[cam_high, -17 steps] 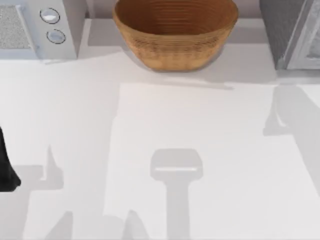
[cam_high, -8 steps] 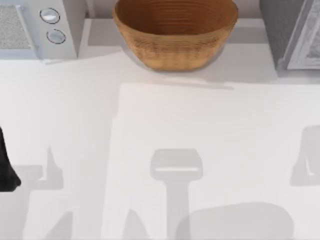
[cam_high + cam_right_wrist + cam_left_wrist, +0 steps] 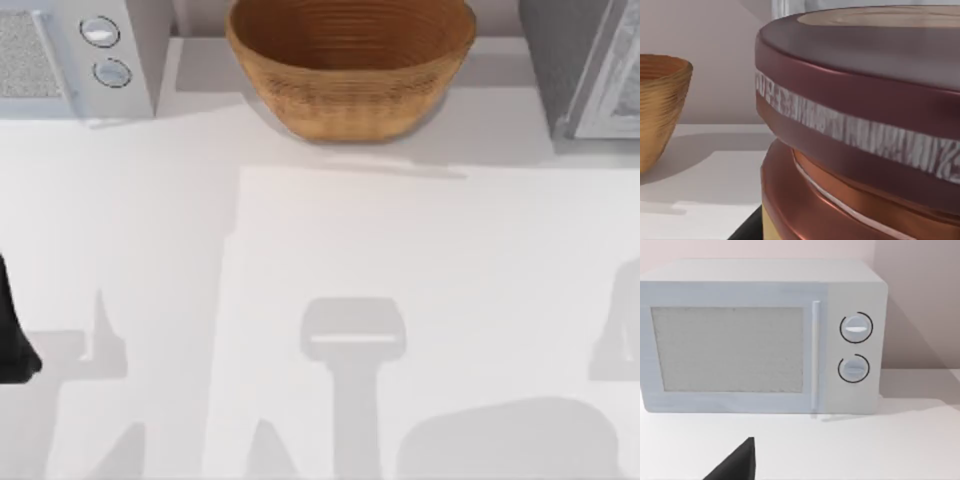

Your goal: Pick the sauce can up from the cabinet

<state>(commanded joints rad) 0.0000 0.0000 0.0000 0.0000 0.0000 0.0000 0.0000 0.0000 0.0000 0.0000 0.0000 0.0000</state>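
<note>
Sauce can [image 3: 865, 125] prob. in right claw.

The maroon, bronze-rimmed sauce can [image 3: 860, 125] looms tilted; the grey cabinet [image 3: 585, 65] stands at the table's far right.

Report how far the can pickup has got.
Done: the approach; the can sits right up against the right wrist camera. In hand: the grasp or lift, though I cannot tell whether it is gripped or off the cabinet. Left: lifting it clear. The left arm is parked at the table's left edge.
</note>
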